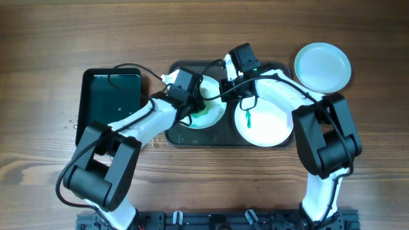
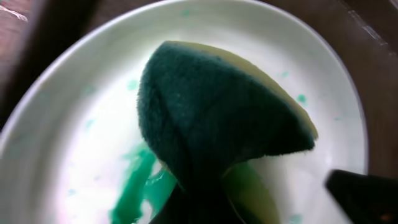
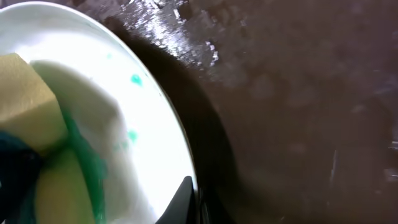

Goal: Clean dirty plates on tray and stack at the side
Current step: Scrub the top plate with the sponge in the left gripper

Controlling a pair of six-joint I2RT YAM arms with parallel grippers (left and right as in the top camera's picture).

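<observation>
The wooden table (image 1: 38, 38) carries a glossy black tray (image 1: 112, 96) at the left and the grey-brown tray (image 1: 227, 140) in the middle. 2 of the 3 plates lie on the grey-brown tray. The left plate (image 1: 215, 96) is under both grippers, and the right plate (image 1: 268, 124) has a thin green streak. The 3rd plate (image 1: 323, 66) sits off the tray on the table at the far right and looks clean.

The left gripper (image 1: 193, 102) is clamped on a green-and-yellow sponge (image 2: 211, 118), pressing it into the left plate beside a wet green smear (image 2: 134, 186). The right gripper (image 1: 227, 89) sits at that plate's rim. Both dark fingertips show there, closed together, but I cannot tell whether its jaws pinch the rim.

Judged from here, scrubbing is under way on 1 plate. If the rim is not truly held, sponge pressure could slide or tip the plate. The 2 wrists are also close enough to knock together, and wiping may only spread the smear.
</observation>
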